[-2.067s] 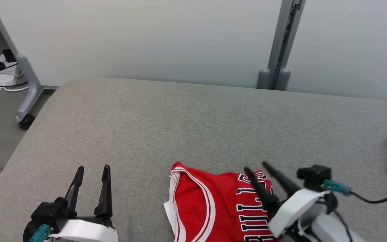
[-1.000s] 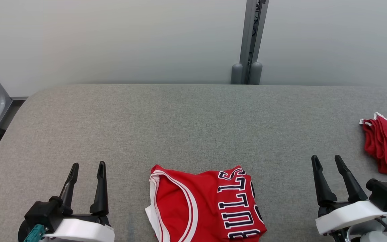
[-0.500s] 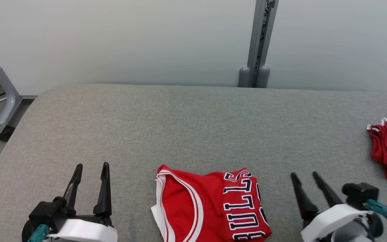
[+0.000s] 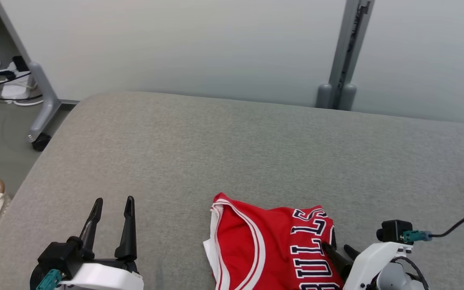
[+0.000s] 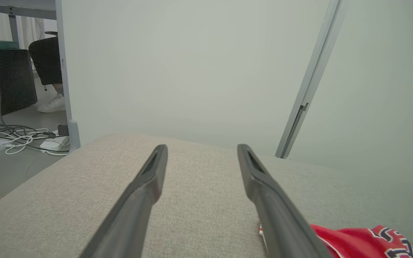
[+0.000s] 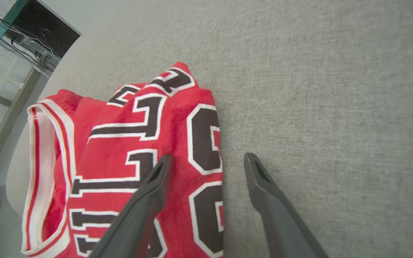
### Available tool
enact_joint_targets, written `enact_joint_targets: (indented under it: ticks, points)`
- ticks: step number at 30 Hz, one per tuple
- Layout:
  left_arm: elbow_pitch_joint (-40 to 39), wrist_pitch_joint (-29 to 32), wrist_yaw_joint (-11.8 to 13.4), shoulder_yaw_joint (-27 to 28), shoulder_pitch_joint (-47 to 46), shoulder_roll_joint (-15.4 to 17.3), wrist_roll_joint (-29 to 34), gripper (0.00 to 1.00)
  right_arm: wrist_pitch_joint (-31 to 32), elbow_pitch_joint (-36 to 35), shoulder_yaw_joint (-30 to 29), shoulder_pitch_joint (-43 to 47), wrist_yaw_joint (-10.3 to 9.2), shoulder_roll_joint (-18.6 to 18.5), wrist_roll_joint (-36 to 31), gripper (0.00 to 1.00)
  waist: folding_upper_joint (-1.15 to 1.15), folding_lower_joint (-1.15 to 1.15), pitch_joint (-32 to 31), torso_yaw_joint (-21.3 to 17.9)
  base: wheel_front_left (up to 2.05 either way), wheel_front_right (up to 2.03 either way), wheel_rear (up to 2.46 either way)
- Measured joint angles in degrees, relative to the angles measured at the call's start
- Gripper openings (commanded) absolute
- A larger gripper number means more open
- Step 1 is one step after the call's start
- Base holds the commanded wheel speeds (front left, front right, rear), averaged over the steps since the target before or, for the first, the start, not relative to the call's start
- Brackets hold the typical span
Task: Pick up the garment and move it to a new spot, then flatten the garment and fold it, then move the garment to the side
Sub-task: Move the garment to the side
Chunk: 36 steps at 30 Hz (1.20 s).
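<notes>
Right gripper, fingers released, straddles the right edge of the folded red fabric jersey, its length running along the fingers; left gripper released, well apart.

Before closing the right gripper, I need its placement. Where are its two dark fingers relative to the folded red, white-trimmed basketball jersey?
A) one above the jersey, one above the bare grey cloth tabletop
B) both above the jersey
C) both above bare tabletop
A: the right wrist view shows the open right gripper straddling the edge of the folded red basketball jersey, one finger above the grey cloth tabletop.
</notes>
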Motion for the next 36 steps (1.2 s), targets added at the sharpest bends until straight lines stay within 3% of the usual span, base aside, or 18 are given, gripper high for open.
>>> enact_joint_targets:
  ticks: [8, 9, 10, 11, 24, 36]
  points:
    - [0.0, 0.0, 0.2, -0.1, 0.1, 0.0, -0.3, 1.0, 7.6, 5.7, -0.3, -1.9, 0.04, 0.5, 1.8, 1.0, 0.0, 0.0, 0.4, 3.4, 0.0, 0.0, 0.0]
    - [0.0, 0.0, 0.2, -0.1, 0.1, 0.0, -0.3, 1.0, 8.0, 6.0, -0.4, -2.0, 0.04, 0.5, 1.8, 0.82, 0.0, 0.0, 0.5, 3.7, 0.0, 0.0, 0.0]
    - [0.0, 0.0, 0.2, 0.0, 0.1, 0.0, -0.3, 1.0, 8.0, 6.1, -0.6, -2.1, 0.04, 0.5, 1.9, 0.33, 0.0, 0.0, 0.5, 3.9, 0.0, 0.0, 0.0]
    - [0.0, 0.0, 0.2, 0.0, 0.1, 0.0, -0.3, 1.0, 8.0, 6.2, -0.7, -2.1, 0.04, 0.5, 2.0, 0.0, 0.0, 0.0, 0.6, 4.1, 0.0, 0.0, 0.0]
    - [-0.7, 0.0, -0.1, -0.4, 0.1, 0.0, -0.2, 1.0, -0.8, 2.8, -0.6, -4.1, 0.02, -0.7, 2.4, 0.0, 0.0, 0.0, 0.7, 1.4, 0.0, 0.0, 0.0]
    - [-1.4, 0.0, -1.1, -3.3, -1.5, 0.0, -0.4, 1.0, -2.8, -0.8, -2.2, -4.5, 0.01, -4.9, 2.6, 0.0, 0.0, 0.0, 1.3, -8.6, 0.0, 0.0, 0.0]
